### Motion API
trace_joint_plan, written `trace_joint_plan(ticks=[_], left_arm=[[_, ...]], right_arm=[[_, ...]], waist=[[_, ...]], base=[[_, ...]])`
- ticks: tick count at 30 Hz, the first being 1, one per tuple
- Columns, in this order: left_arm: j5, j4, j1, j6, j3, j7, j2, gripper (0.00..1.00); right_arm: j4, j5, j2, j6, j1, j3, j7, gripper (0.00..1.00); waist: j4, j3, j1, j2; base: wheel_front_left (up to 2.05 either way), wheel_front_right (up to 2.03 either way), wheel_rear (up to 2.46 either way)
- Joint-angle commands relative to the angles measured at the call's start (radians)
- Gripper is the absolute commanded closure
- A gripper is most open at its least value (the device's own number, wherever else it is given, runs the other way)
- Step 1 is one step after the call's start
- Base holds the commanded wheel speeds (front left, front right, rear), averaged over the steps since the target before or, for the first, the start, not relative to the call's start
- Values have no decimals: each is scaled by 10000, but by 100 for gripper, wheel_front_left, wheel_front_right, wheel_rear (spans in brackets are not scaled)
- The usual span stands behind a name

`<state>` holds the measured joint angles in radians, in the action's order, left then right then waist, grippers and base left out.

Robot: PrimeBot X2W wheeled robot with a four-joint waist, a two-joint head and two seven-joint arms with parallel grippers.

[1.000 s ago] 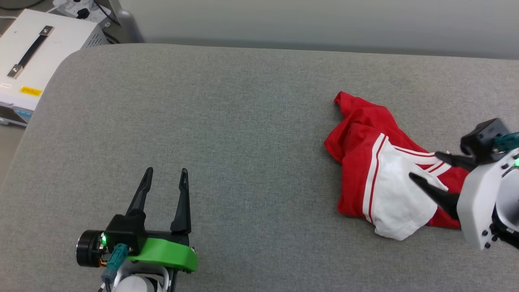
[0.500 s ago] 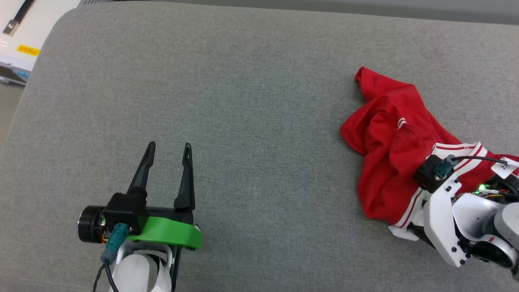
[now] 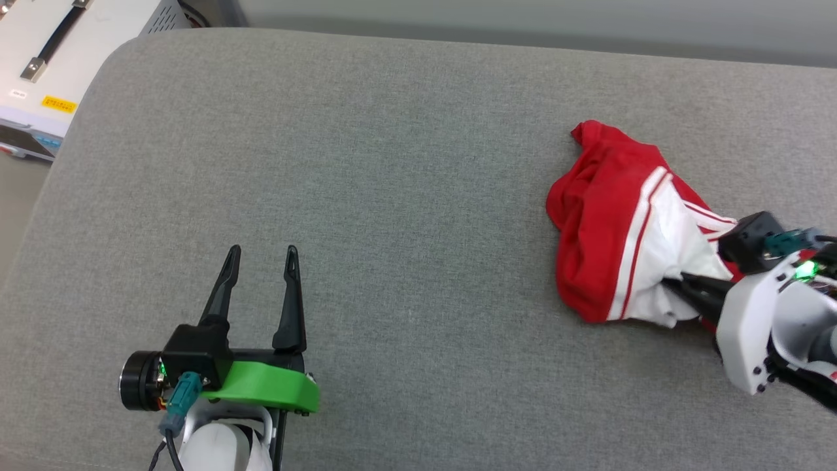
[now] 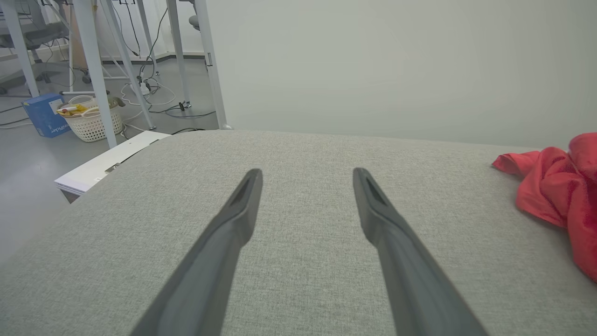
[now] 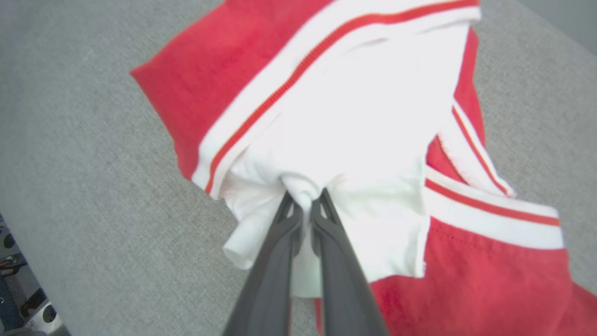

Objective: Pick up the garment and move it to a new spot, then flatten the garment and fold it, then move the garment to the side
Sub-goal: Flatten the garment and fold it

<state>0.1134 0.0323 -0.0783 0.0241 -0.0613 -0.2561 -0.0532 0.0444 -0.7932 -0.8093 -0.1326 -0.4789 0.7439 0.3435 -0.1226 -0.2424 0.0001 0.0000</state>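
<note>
The garment (image 3: 601, 222) is a crumpled red jersey with a white sleeve and red-white trim, bunched at the right of the grey padded table (image 3: 405, 163). My right gripper (image 3: 677, 286) is shut on a pinch of the white sleeve fabric; in the right wrist view its two dark fingers (image 5: 322, 219) squeeze the garment (image 5: 354, 112) between them. My left gripper (image 3: 261, 254) rests open near the table's front left, nothing between its fingers. The left wrist view shows the left gripper (image 4: 308, 179) spread wide and the garment's red edge (image 4: 559, 186) at far right. Any lettering is hidden in the folds.
A white equipment case (image 3: 72, 46) with a black handle stands off the table's back left corner. A pale wall runs behind the table. The left wrist view shows floor, metal legs, cables and a white basket (image 4: 91, 123) beyond the table's left edge.
The right gripper has shut on the white sleeve and drawn the garment into a tighter bunch. The head camera has shifted, so the whole picture has moved. The left gripper stays open in place.
</note>
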Motion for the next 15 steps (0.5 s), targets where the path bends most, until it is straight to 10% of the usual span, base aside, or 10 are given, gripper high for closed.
trace_joint_plan(ticks=[1, 9, 15], left_arm=[[54, -29, 94, -59, 7, -57, 30, 0], [66, -103, 264, -57, 25, -57, 30, 0], [149, -68, 97, -71, -168, -57, 30, 0]], right_arm=[[-262, 169, -202, 19, 162, -414, -138, 100], [-2489, 1110, -582, 19, 573, -2682, 755, 100], [-3516, 1438, -334, 19, -407, -1943, 2162, 100]], waist=[[110, 191, -1, 0], [78, 293, -1, 0], [-163, 119, -1, 0]], base=[[0, 0, 0], [0, 0, 0], [0, 0, 0]])
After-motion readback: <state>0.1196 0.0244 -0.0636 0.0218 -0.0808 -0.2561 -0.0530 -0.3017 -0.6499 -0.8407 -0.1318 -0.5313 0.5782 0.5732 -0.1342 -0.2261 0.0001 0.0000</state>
